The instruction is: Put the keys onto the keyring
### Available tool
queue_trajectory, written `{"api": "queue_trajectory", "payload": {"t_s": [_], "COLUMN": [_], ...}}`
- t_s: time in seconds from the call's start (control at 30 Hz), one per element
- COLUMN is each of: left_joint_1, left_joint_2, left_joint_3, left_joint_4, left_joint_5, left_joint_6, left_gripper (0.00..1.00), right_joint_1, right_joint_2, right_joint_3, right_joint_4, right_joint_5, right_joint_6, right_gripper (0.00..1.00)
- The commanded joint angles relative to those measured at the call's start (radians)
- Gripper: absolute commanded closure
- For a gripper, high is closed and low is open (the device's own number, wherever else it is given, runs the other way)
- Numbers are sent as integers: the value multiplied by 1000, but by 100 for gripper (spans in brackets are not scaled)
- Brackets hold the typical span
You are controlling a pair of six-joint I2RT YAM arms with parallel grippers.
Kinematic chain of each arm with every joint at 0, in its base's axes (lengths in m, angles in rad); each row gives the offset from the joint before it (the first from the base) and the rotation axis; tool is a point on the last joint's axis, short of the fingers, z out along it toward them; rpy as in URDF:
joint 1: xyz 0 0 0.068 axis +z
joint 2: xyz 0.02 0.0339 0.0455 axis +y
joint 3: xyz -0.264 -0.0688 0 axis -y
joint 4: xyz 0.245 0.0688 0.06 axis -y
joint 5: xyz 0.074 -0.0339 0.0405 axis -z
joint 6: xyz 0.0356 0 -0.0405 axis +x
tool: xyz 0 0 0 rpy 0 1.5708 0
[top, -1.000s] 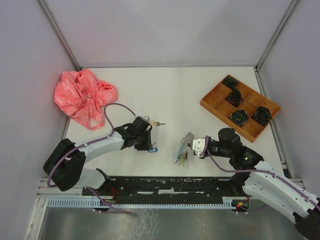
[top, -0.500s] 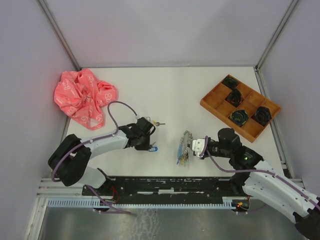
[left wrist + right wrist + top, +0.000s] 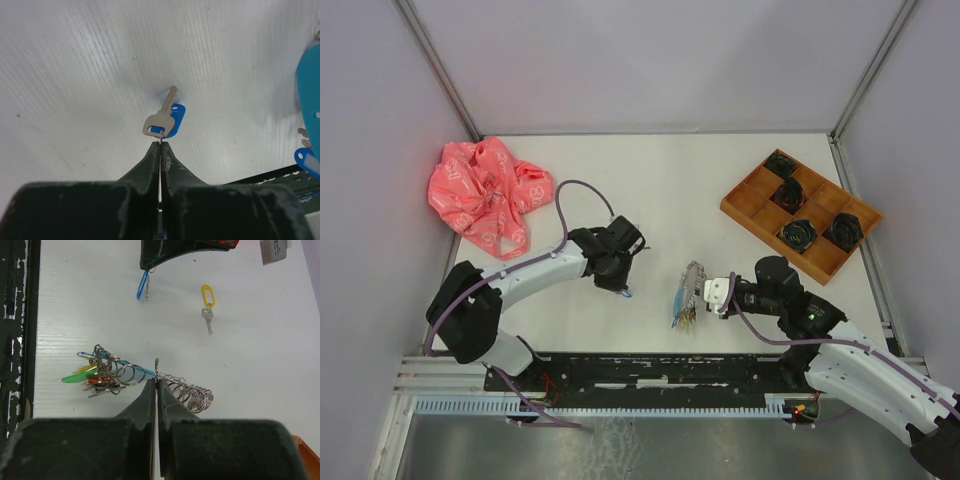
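Left wrist, left claw [image 3: 160,146] pinched on silver key [image 3: 160,119], right claw [image 3: 157,383] clamping coiled keyring [image 3: 191,392].

Surface: white matt table top [image 3: 680,190], closed in by pale panels on three sides.
Far left: crumpled pink plastic bag [image 3: 485,195].
Far right: brown wooden tray of square compartments [image 3: 748,197], set askew to the table's edges.
Near centre: chain of linked silver wire keyrings with keys and coloured tags [image 3: 688,295].
Apart from the chain: small silver key on a yellow plastic tag [image 3: 206,305].
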Motion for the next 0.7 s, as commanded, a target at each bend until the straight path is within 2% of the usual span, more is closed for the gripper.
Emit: {"api": "queue_trajectory", "payload": {"t_s": [0.0,0.27,0.67], "left_joint_1": [-9,-9,-42], "left_joint_2": [22,86,444], "left_joint_3": [74,158,430], "left_joint_4": [-224,-405,-372], "left_joint_5": [36,-31,-33], "left_joint_6": [104,190,386], "left_gripper": [97,97,96], "right_joint_1": [10,14,18], "right_joint_2": [-9,1,1], "right_joint_3": [26,28,28], "right_joint_4": [45,44,30], "right_joint_5": [-19,-27,-23], "right_joint_6": [1,0,-1], "right_gripper": [99,99,99]}}
